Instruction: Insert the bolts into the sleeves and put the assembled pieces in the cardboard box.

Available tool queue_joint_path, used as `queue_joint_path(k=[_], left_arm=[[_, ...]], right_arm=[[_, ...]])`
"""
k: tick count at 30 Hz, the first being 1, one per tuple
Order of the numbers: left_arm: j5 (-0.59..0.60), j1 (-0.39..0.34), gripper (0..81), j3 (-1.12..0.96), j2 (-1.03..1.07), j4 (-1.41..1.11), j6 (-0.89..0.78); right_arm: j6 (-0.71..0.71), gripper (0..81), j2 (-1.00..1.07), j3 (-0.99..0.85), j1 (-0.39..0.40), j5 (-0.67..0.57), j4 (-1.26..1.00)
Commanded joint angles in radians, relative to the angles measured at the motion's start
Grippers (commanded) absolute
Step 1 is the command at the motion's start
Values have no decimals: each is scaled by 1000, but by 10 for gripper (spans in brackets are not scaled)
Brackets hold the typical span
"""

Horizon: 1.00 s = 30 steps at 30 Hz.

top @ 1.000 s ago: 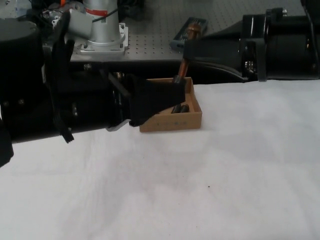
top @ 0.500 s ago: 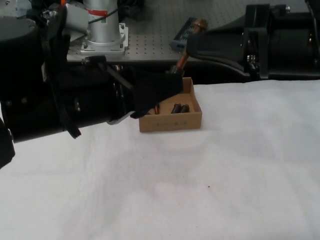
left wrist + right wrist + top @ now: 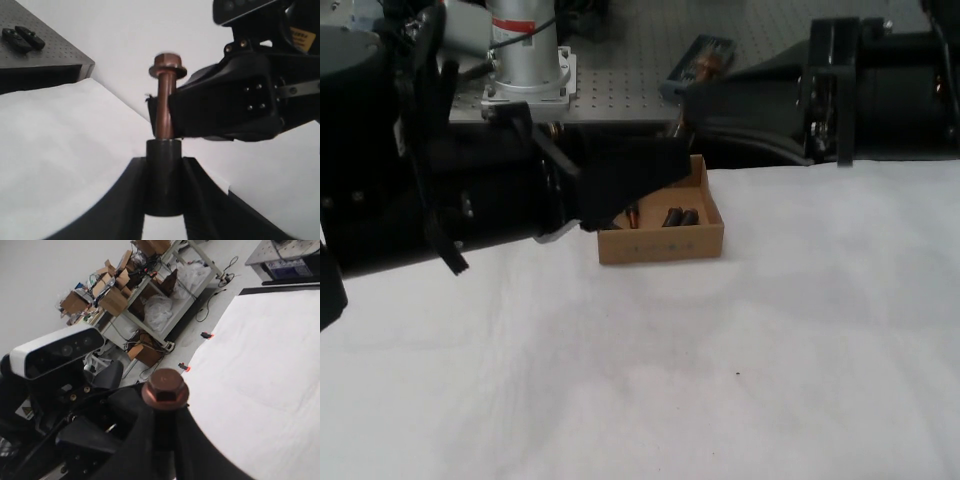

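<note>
The bolt [image 3: 167,95] is copper-coloured and stands upright with its head on top. The right tool [image 3: 164,427] is closed on its stem, just under the head. The bottom end of the bolt sits at the open top of a dark sleeve [image 3: 163,195]. The left tool [image 3: 163,165] grips that sleeve, with one finger on each side of it. The bolt and the sleeve are in a straight line, one above the other.

From the high view, both arms meet up in the air, just behind the cardboard box [image 3: 660,243]. The left arm comes in from the left and the right arm from the right. The box sits on the desk [image 3: 720,380], which has a white cloth over it. Some dark pieces [image 3: 680,216] lie inside the box, near its front wall.
</note>
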Motion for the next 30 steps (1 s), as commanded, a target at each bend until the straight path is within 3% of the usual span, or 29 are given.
queue_joint_path(k=[1, 15, 20, 21, 30], left_arm=[[37, 3, 6, -16, -11, -42, 37], [30, 3, 6, -16, -11, -42, 139], [30, 3, 6, -16, -11, -42, 179], [30, 3, 6, -16, -11, -42, 179], [12, 3, 6, -16, -11, -42, 179]], right_arm=[[-8, 29, 1, -3, 1, -53, 8], [-8, 16, 1, -3, 1, -76, 16], [30, 391, 1, -3, 1, -50, 16], [41, 419, 1, -3, 1, -37, 16], [11, 379, 1, -3, 1, -38, 80]])
